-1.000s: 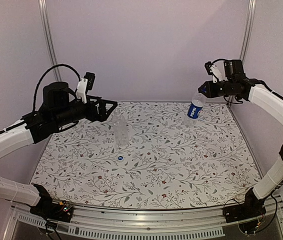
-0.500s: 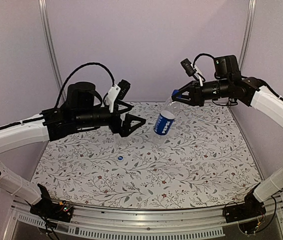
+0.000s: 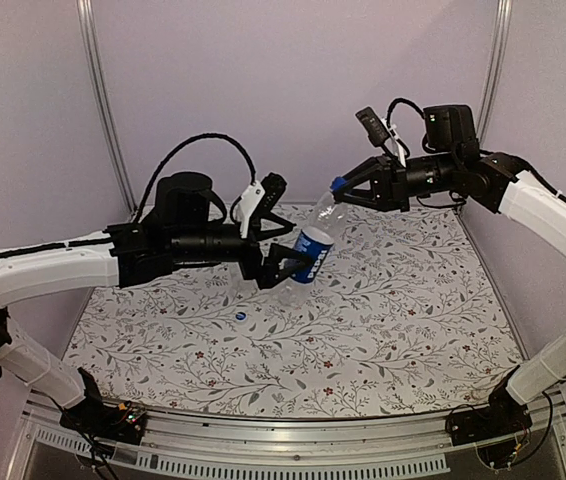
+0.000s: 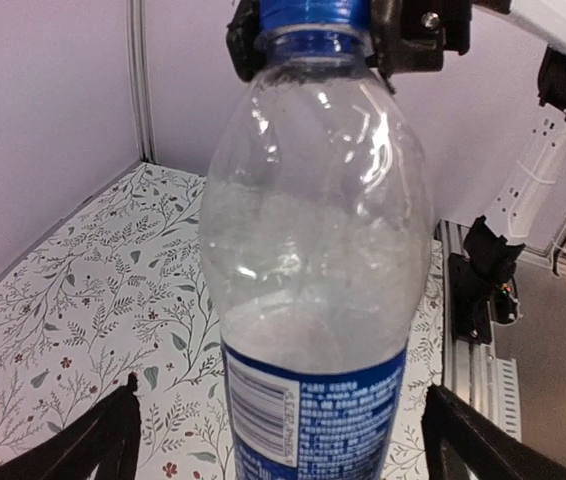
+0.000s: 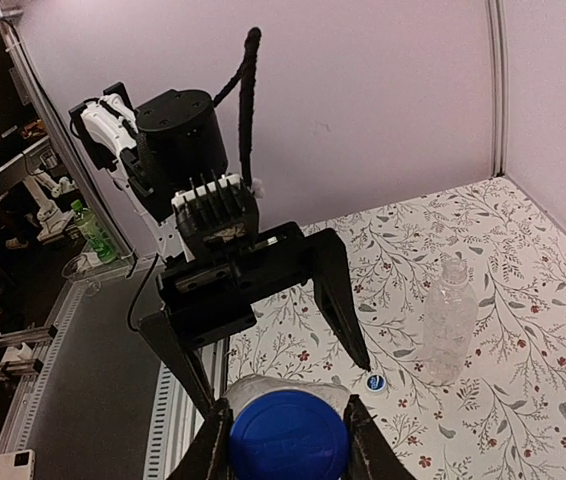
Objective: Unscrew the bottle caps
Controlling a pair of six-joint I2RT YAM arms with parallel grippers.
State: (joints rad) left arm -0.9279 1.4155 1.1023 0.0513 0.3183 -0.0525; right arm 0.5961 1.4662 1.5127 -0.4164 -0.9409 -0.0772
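Your right claw (image 3: pixel 339 187) is clamped on the blue cap (image 5: pixel 288 440) of the labelled bottle (image 3: pixel 312 243). It holds the bottle tilted above the table (image 3: pixel 413 330), with the base pointing toward your left claw (image 3: pixel 279 262). The reason for this hold seems plain: with the cap pinned, the body can be turned against it. The left claw is spread wide, one finger on either side of the label, and in its wrist view neither finger touches the plastic. The likely next step is to close on the label and twist. Squeeze gently, because the thin bottle looks empty and may buckle. The plain bottle (image 5: pixel 448 322) stands upright on the table with no cap. A loose cap (image 3: pixel 241 316) lies near it, so that one looks done.
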